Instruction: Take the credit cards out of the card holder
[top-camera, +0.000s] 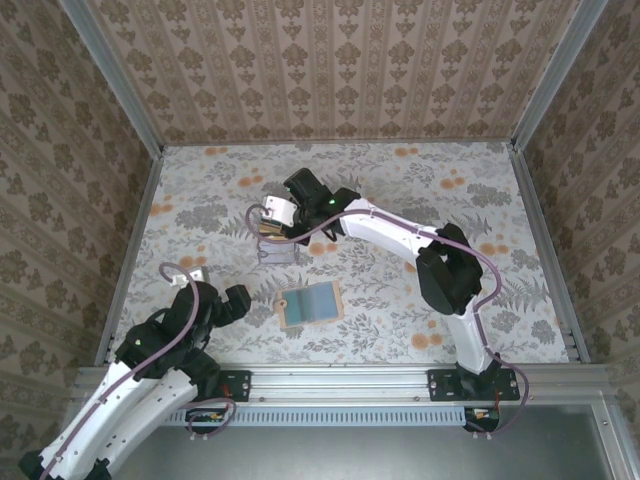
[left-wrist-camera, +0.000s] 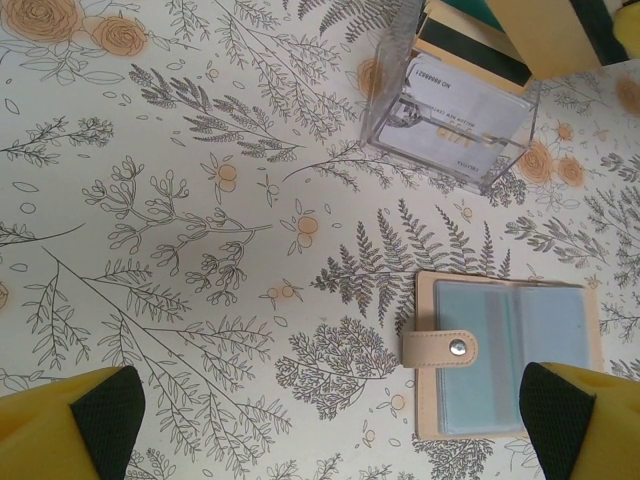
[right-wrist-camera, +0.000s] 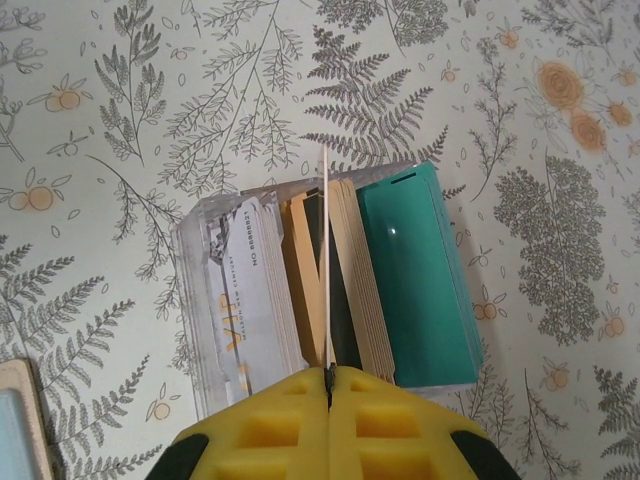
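The card holder (top-camera: 309, 303) lies open on the floral table, grey-blue inner face up, its tan snap tab (left-wrist-camera: 441, 349) folded over the left edge. Just left of it my left gripper (top-camera: 215, 286) hovers open, and the holder (left-wrist-camera: 510, 355) sits near its right fingertip (left-wrist-camera: 570, 405). My right gripper (right-wrist-camera: 328, 385) is shut on one thin pale credit card (right-wrist-camera: 326, 260), seen edge-on. It holds that card above a clear box (right-wrist-camera: 210, 300) of standing cards, with teal ones (right-wrist-camera: 415, 270) on the right. I cannot tell whether cards remain in the holder's pockets.
The clear box (top-camera: 277, 250) stands a little beyond the holder, its front card (left-wrist-camera: 455, 115) printed with text. Patterned walls on metal rails (top-camera: 130, 250) close in the table on three sides. Open floral tabletop (left-wrist-camera: 200, 250) spreads to the left of the holder.
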